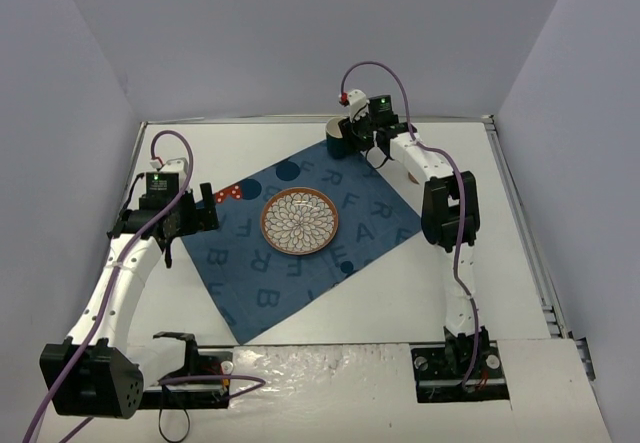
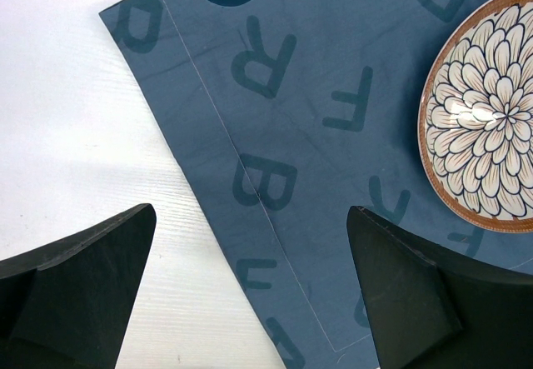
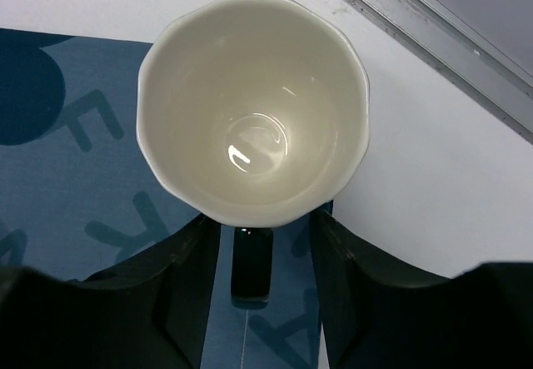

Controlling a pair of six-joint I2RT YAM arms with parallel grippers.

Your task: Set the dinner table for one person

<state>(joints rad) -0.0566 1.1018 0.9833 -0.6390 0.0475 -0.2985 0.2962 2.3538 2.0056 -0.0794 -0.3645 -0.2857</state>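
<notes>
Quick rundown of where things stand. The counter is the big white surface under everything, with a thin metal rim along its far and right sides, and both arms are bolted at its near edge. A dark blue placemat printed with letters lies on it, turned like a diamond. A flower-pattern plate with a brown rim sits pretty much dead centre on the mat.

The right arm reaches out to the far corner of the placemat, where a cup stands upright, white inside and dark outside. In the wrist view the right jaws are partly apart, one finger on each side of the cup's dark handle. There's a visible gap between the handle and each finger, so they bracket it rather than squeeze it. The fingertips come right up near the cup wall, but I can't tell if they touch it.

The left arm is over the placemat's left corner, well away from the plate. The left jaws are spread wide with nothing between them. One finger is over bare counter and the other one is over the blue cloth, with the mat's stitched edge running between them. I can't say how high they sit above the surface.
</notes>
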